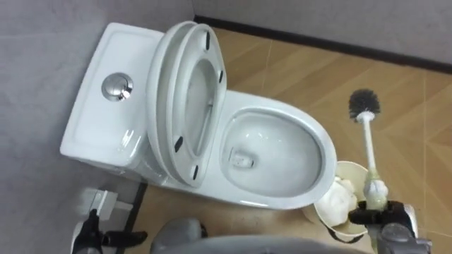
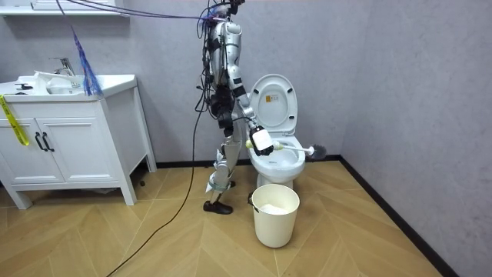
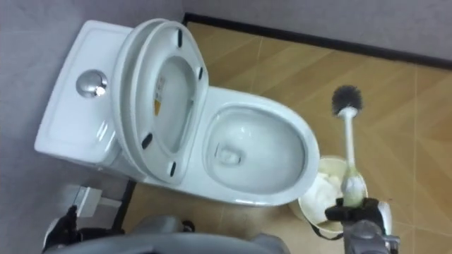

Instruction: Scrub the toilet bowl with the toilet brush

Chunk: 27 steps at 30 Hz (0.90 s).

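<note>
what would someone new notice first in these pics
The white toilet, standing open, sits mid-frame in the eye views. At its right the right hand grips a toilet brush, bristle head out over the wooden floor, clear of the toilet. A cream bin stands beside the toilet.

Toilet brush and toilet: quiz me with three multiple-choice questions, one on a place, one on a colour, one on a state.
1. Where is the head of the toilet brush? A on a shelf; B over the floor beside the bowl; C in a holder.
2. Its bristles' colour? A dark; B white; C red.
3. The toilet lid is: A shut; B missing; C raised.
Answers: B, the right hand holds it out past the bowl's rim; A, the bristles look dark grey; C, the lid stands upright.
</note>
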{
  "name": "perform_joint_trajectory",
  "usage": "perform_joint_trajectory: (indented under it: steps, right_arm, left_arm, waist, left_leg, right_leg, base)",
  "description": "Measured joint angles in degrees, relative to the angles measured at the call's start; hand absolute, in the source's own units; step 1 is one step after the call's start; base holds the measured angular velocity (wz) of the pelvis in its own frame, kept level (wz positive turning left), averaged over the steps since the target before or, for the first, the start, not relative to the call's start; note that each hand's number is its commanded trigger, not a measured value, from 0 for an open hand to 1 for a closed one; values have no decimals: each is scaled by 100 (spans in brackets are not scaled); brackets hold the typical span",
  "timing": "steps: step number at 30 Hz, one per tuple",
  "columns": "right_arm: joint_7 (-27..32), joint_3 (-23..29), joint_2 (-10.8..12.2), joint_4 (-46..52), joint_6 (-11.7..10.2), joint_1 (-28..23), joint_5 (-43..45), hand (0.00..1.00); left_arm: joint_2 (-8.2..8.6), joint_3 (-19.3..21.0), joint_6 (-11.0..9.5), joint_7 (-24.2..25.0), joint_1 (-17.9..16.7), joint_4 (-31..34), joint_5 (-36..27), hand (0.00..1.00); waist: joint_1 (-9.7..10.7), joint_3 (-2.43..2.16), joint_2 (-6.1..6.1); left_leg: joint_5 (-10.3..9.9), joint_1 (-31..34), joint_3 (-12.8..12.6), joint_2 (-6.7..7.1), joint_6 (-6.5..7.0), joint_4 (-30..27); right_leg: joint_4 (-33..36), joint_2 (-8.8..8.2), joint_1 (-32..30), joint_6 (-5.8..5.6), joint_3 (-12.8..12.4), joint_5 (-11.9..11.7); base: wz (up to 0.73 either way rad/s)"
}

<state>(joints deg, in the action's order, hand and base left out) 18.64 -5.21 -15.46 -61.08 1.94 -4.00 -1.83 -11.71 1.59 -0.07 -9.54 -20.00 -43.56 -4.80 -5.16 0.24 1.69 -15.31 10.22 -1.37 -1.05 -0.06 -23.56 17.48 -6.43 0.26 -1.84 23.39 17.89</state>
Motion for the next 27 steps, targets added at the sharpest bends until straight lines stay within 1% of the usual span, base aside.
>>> perform_joint_trajectory:
  steps: [1, 3, 4, 5, 6, 8, 9, 10, 11, 12, 14, 15, 17, 19, 20, 22, 24, 25, 26, 27]
  right_arm:
    - [1, -37, 5, 9, -12, 1, 192, 100]
    - [0, -93, 6, 25, -54, -8, 478, 100]
    - [1, -157, 6, 23, -85, -17, 653, 100]
    - [4, -260, 0, -14, -129, -41, 819, 100]
    - [2, -284, 1, -30, -143, -64, 921, 100]
    - [-13, -383, 9, -39, -150, -152, 1296, 100]
    - [-18, -394, 21, -58, -167, -158, 1391, 100]
    - [-39, -399, 45, -127, -209, -145, 1615, 100]
    - [-67, -441, 44, -189, -268, -167, 1809, 100]
    - [-68, -481, 44, -262, -314, -160, 1859, 100]
    - [-118, -486, 55, -597, -425, -109, 2056, 100]
    - [-128, -486, 55, -684, -439, -92, 2106, 100]
    - [-135, -485, 55, -992, -440, -42, 2315, 100]
    - [-173, -484, 55, -1182, -432, 8, 2392, 100]
    - [-217, -484, 54, -1336, -423, 7, 2436, 100]
    - [-288, -500, 54, -1589, -410, -8, 2454, 100]
    - [-351, -550, 52, -1732, -345, -34, 2460, 100]
    - [-401, -576, 51, -1784, -327, -62, 2465, 100]
    - [-473, -578, 43, -1802, -324, -83, 2480, 100]
    - [-500, -578, 35, -1809, -325, -85, 2485, 100]
  left_arm:
    - [12, 0, -4, 0, -27, 95, 8, 0]
    - [12, 32, -30, -15, -206, 421, 78, 0]
    - [26, 59, -56, -96, -379, 719, 197, 0]
    - [42, 66, -67, -193, -538, 1091, 486, 0]
    - [54, 66, -87, -238, -595, 1264, 675, 0]
    - [147, 93, -196, -391, -704, 1739, 1276, 0]
    - [172, 108, -206, -419, -706, 1865, 1412, 0]
    - [203, 109, -235, -486, -696, 2085, 1661, 0]
    - [222, 102, -236, -520, -733, 2408, 1982, 0]
    - [232, 105, -236, -525, -767, 2621, 2178, 0]
    - [314, 131, -277, -584, -720, 3411, 2829, 0]
    - [345, 157, -301, -617, -701, 3591, 2937, 0]
    - [351, 222, -485, -769, -609, 4108, 3091, 0]
    - [328, 224, -519, -842, -549, 4401, 3129, 0]
    - [326, 208, -526, -881, -530, 4547, 3161, 0]
    - [315, 156, -527, -947, -481, 4681, 3201, 0]
    - [284, 122, -530, -1006, -393, 4730, 3199, 0]
    - [250, 119, -530, -1019, -349, 4769, 3200, 0]
    - [179, 89, -530, -1048, -339, 4838, 3200, 0]
    - [136, 62, -531, -1083, -331, 4869, 3200, 0]
  waist:
    - [-7, 2, -14]
    - [-51, 11, -34]
    - [-126, 10, -38]
    - [-200, 13, -38]
    - [-222, 15, -36]
    - [-413, 37, -7]
    - [-429, 36, -8]
    - [-451, 25, -26]
    - [-489, 44, 12]
    - [-512, 45, 14]
    - [-634, 40, 42]
    - [-652, 41, 53]
    - [-674, 24, 83]
    - [-673, 23, 94]
    - [-627, 18, 89]
    - [-604, 13, 102]
    - [-599, 12, 98]
    - [-557, 17, 107]
    - [-490, 19, 118]
    - [-468, 19, 118]
  left_leg:
    - [6, 3, 6, -5, -11, 1]
    - [11, -7, 53, -4, -20, 4]
    - [14, -11, 80, -9, -25, 2]
    - [22, 4, 112, -9, -39, -1]
    - [26, 10, 134, -5, -44, 4]
    - [50, 15, 201, 13, -84, 28]
    - [53, 18, 242, 23, -89, 28]
    - [66, 24, 345, 55, -107, 28]
    - [70, 26, 396, 70, -113, 25]
    - [70, 27, 405, 71, -113, 13]
    - [71, 25, 475, 91, -115, -17]
    - [71, 25, 479, 92, -114, -21]
    - [81, 16, 476, 96, -111, -28]
    - [84, 34, 477, 96, -110, -49]
    - [84, 53, 478, 97, -110, -91]
    - [84, 49, 506, 96, -110, -110]
    - [83, 54, 522, 95, -110, -118]
    - [84, 48, 522, 92, -111, -120]
    - [84, 43, 522, 92, -112, -121]
    - [85, 43, 523, 92, -113, -122]
  right_leg:
    - [-1, 6, 27, 0, 53, 0]
    - [-52, 28, 88, 6, 98, -3]
    - [-98, 47, 119, 19, 106, -16]
    - [-101, 50, 126, 22, 150, -20]
    - [-99, 49, 133, 22, 197, -20]
    - [-97, 46, 174, 21, 298, -19]
    - [-97, 46, 180, 21, 333, -19]
    - [-96, 44, 192, 18, 379, -16]
    - [-95, 47, 225, 13, 384, -12]
    - [-94, 51, 238, 13, 390, -11]
    - [-122, 52, 300, 13, 436, -11]
    - [-119, 51, 305, 13, 437, -11]
    - [-79, 39, 294, 14, 427, -9]
    - [-78, 39, 283, 19, 429, -6]
    - [-76, 40, 282, 21, 415, -5]
    - [-60, 39, 283, 23, 405, -3]
    - [-63, 41, 280, 31, 405, 2]
    - [-71, 39, 277, 37, 395, 7]
    - [-67, 43, 280, 38, 376, 15]
    - [-67, 45, 281, 38, 375, 15]
  base:
    - [25]
    - [18]
    - [9]
    - [14]
    - [26]
    - [28]
    - [31]
    - [38]
    - [37]
    - [30]
    - [19]
    - [7]
    - [-2]
    - [-2]
    - [0]
    - [0]
    - [0]
    - [0]
    - [0]
    - [0]
